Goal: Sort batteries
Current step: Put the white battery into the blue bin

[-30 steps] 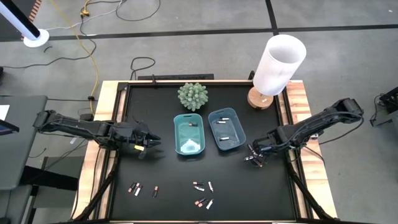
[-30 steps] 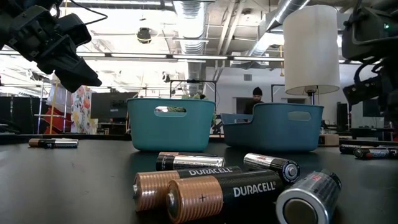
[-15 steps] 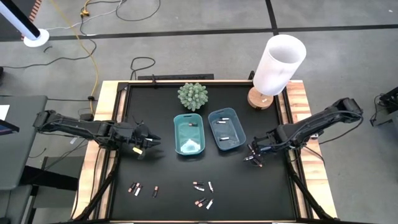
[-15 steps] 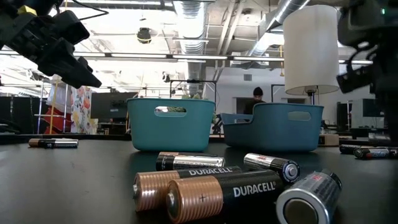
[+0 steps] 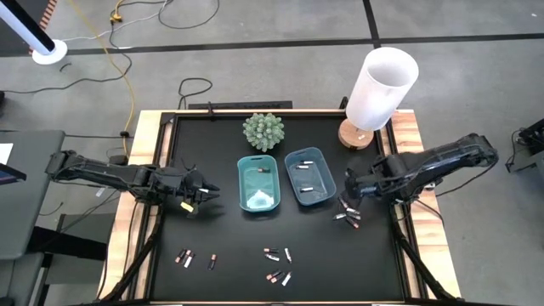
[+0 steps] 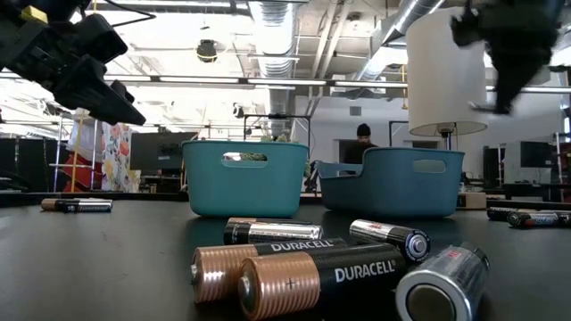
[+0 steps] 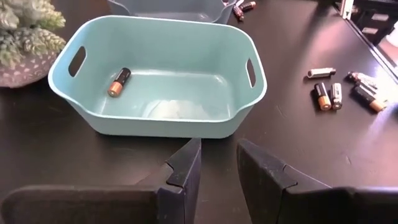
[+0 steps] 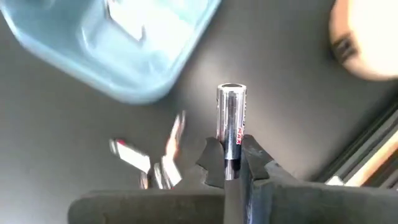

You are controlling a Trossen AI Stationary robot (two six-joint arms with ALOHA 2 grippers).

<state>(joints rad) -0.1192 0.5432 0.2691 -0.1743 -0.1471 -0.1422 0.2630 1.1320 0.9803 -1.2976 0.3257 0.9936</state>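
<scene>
Silvery battery (image 8: 231, 124) clamped in right gripper (image 8: 232, 163), lifted near right tray (image 5: 308, 178); next, drop inside. Left gripper (image 7: 217, 163) waits, fingers apart.

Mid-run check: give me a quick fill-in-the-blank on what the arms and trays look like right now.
1. The right gripper is shut on a ____ battery.
2. The left tray holds ____ dark battery with a copper end.
3. The left gripper hovers beside the left tray holding ____.
4. The lamp stands at the table's far ____ corner.

Missing words: silver; one; nothing; right
</scene>
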